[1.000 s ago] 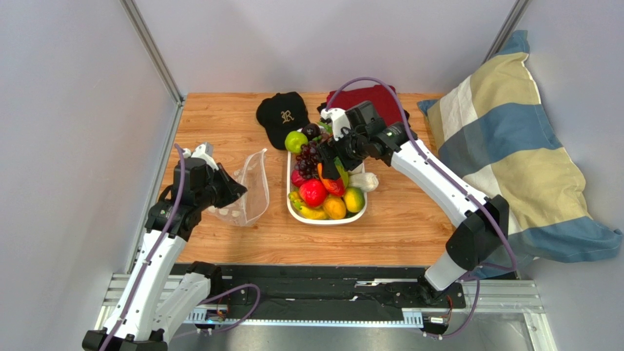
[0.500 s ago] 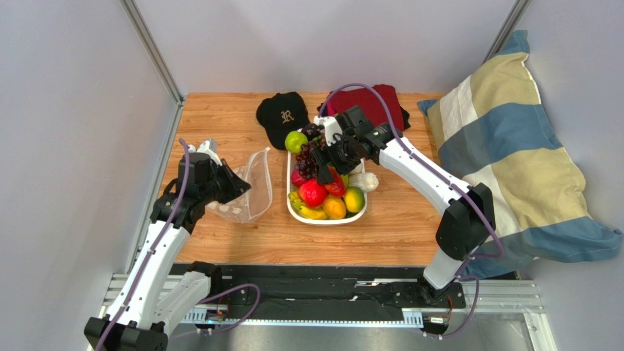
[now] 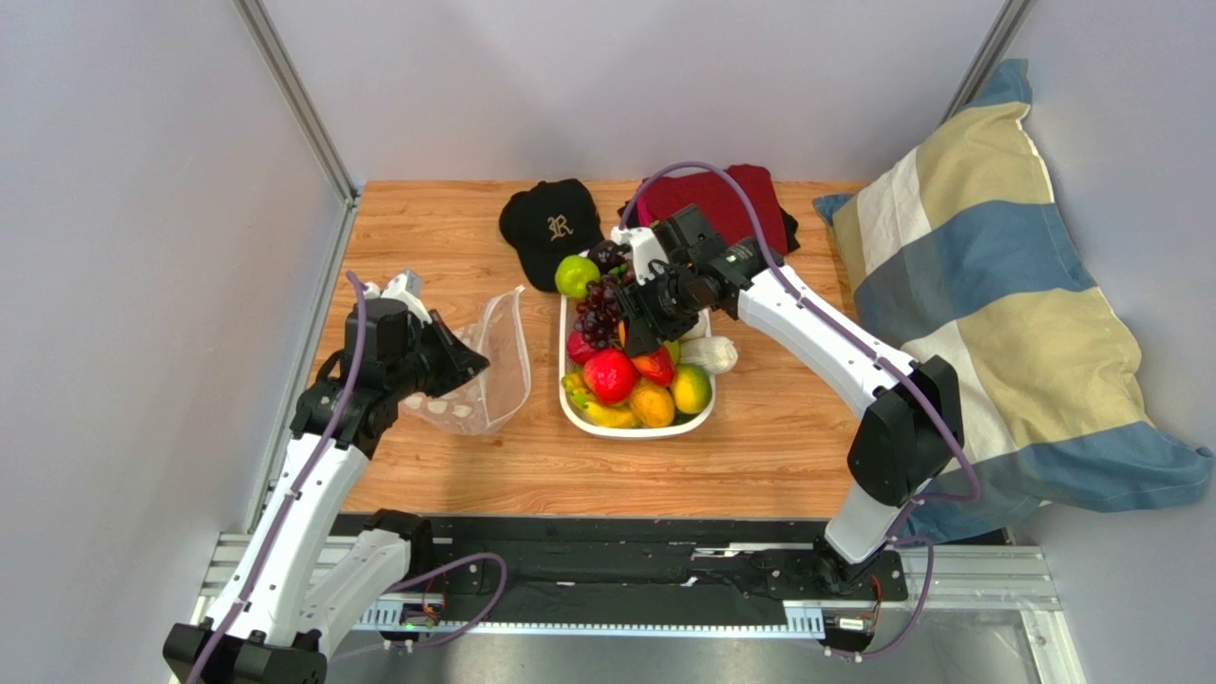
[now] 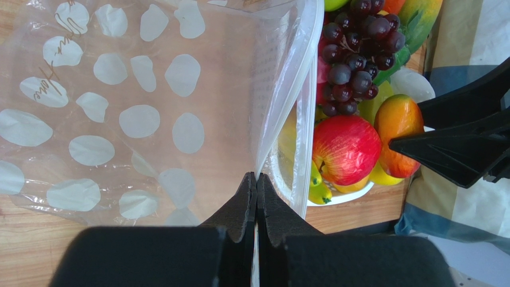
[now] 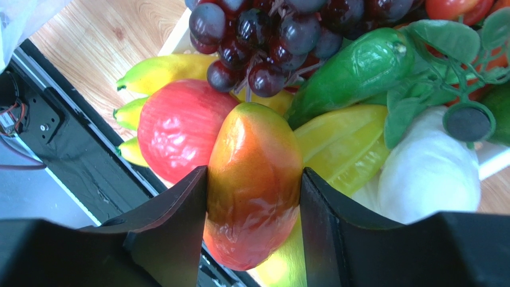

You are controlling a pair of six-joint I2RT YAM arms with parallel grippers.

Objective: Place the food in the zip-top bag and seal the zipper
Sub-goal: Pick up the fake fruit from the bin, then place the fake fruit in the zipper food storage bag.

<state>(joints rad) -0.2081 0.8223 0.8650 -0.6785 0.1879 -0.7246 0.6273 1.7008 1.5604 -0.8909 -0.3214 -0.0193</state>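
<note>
Gripping an orange-red mango (image 5: 254, 143): the right gripper (image 5: 254, 174) has one finger pressed flat against each side of it, on top of the heap in the white tray (image 3: 638, 431). The mango sits among the rest of the food. A red apple (image 5: 179, 128) touches its left side, a dark grape bunch (image 5: 269, 36) lies above it, and a green pepper-like piece (image 5: 353, 69) and yellow bananas (image 5: 158, 70) lie close by. A white bulb-shaped piece (image 5: 428, 173) is to the right.

The zip-top bag (image 4: 137, 119), clear with white dots, lies on the wooden table (image 3: 428, 242) just left of the tray. Its mouth is turned toward the fruit. The zipper (image 4: 286, 101) runs along the edge nearest the tray and is unsealed, its two lips apart in the overhead view.

The left gripper (image 4: 256, 190) is clenched, its fingers pressed together on the bag's rim at the lower end of that strip — the edge is held raised off the table.

At the far side of the table lie a black cap (image 3: 550, 221) and a dark red cloth (image 3: 735, 200). A striped pillow (image 3: 999, 271) leans at the right.
</note>
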